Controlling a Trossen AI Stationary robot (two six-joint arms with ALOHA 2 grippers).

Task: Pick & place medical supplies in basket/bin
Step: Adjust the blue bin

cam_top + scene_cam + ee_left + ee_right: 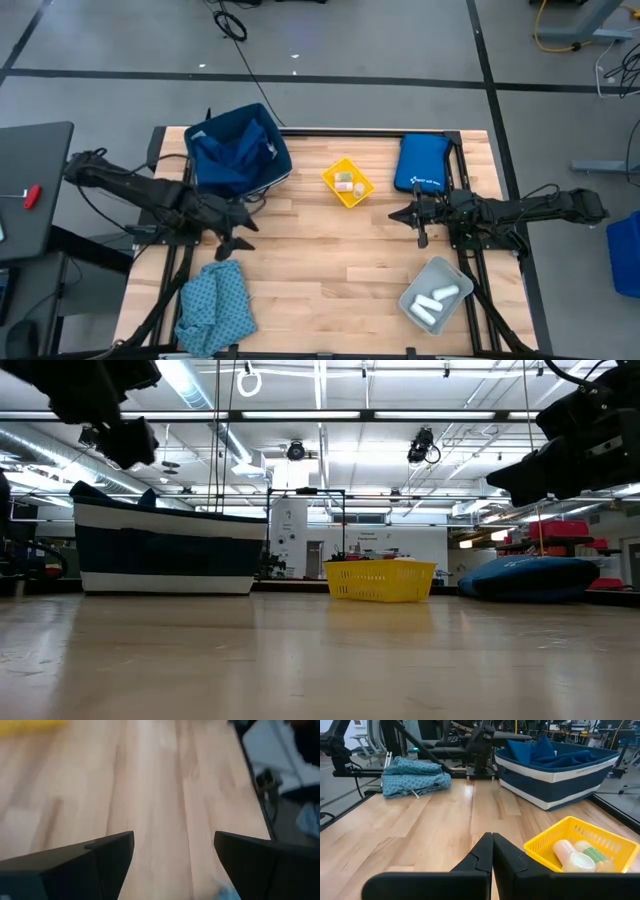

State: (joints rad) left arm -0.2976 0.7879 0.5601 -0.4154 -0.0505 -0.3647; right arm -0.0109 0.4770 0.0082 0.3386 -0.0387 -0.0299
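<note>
Left gripper (238,240) wide open, empty, between navy bin (238,150) and teal cloth (215,308); right gripper (397,215) closed, empty; next: draw left gripper back toward navy bin

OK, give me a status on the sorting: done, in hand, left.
Done: the navy cloth lies in the navy bin, white rolls in the grey bin, small items in the yellow basket.
In hand: nothing. The left claw hangs open over bare wood beside the navy bin; the right claw waits shut near the blue pouch.
Left: the teal cloth still on the table.
</note>
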